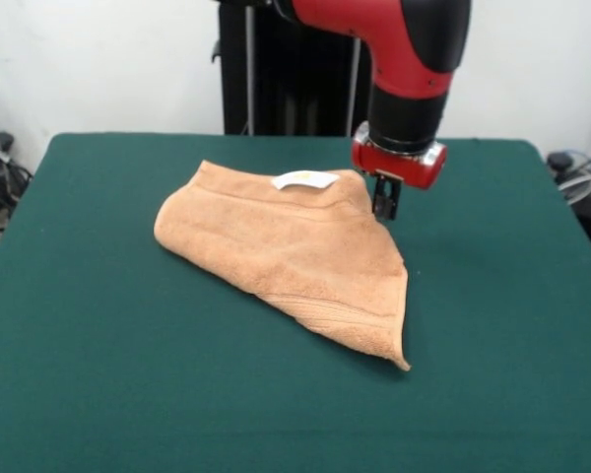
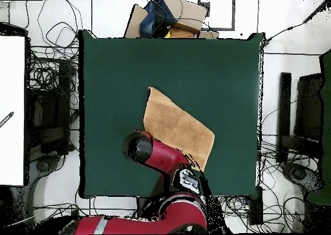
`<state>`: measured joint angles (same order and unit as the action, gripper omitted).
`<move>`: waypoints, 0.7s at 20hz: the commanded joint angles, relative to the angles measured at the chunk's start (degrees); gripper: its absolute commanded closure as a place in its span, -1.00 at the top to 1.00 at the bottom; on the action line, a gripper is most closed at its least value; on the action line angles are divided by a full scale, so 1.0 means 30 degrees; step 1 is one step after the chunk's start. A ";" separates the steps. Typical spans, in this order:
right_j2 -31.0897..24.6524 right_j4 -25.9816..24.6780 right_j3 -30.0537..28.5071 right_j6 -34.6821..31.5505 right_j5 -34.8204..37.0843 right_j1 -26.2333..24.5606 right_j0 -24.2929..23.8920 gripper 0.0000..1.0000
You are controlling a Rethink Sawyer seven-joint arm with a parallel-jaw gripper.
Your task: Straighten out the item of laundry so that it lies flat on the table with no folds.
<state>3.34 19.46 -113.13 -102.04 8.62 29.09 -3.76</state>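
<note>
The tan terry towel (image 1: pixel 295 251) lies folded over itself in a rough triangle near the middle of the dark green table (image 1: pixel 108 325). Its white tag (image 1: pixel 304 179) shows on the far edge. One corner points toward the table's near side. My gripper (image 1: pixel 385 204) hangs from the red arm at the towel's far right corner, with its jaws close together on the towel's edge there. In the overhead view the towel (image 2: pixel 178 130) lies just above the red arm (image 2: pixel 155 153), which hides the gripper, and the table (image 2: pixel 123 71) spreads well beyond it.
The black pedestal (image 1: pixel 276 69) stands behind the table's far edge. Cables and gear (image 2: pixel 48 84) crowd the floor around the table. A cardboard box (image 2: pixel 168 16) sits beyond one table edge in the overhead view.
</note>
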 commanded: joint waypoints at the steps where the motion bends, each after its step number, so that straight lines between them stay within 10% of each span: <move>1: 0.0217 0.0359 0.1776 -0.3081 0.2969 0.0976 -0.0083 -1.00; 14: 0.0028 -0.0457 0.1671 -0.2364 0.2878 0.1042 -0.1180 -1.00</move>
<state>4.50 19.42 -111.11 -102.04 16.34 32.91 -5.21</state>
